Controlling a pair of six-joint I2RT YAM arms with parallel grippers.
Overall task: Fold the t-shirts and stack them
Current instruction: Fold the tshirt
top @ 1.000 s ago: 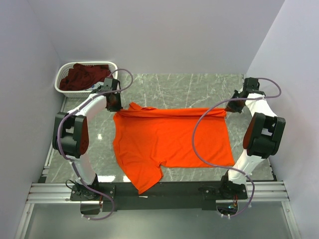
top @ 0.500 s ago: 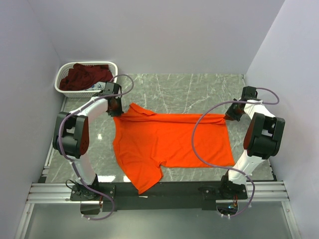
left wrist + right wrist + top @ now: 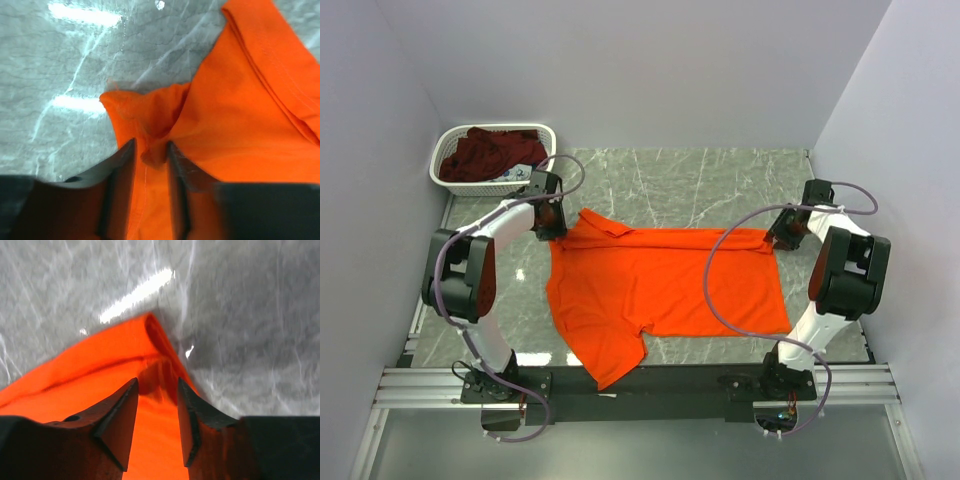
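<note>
The grey marbled table (image 3: 670,175) carries the orange t-shirt (image 3: 660,285), which lies spread across its middle, front area flat, one sleeve reaching toward the near edge on the left. The shirt's far edge is doubled over into a narrow fold running from side to side, with the collar (image 3: 605,222) at its left end. The left arm (image 3: 470,270) and right arm (image 3: 845,270) each reach out to one end of that fold. The white lattice basket (image 3: 445,160) stands at the far left corner, off the cloth and well apart from it. The maroon t-shirt (image 3: 490,152) lies crumpled inside the basket. The left gripper (image 3: 552,222) is at the left end of the fold; its fingers (image 3: 122,170) are opening, letting go of the bunch of orange cloth between them. The right gripper (image 3: 782,235) is at the right end; its fingers (image 3: 122,410) stand narrowly apart, opening to let go of the raised corner of the fold.
</note>
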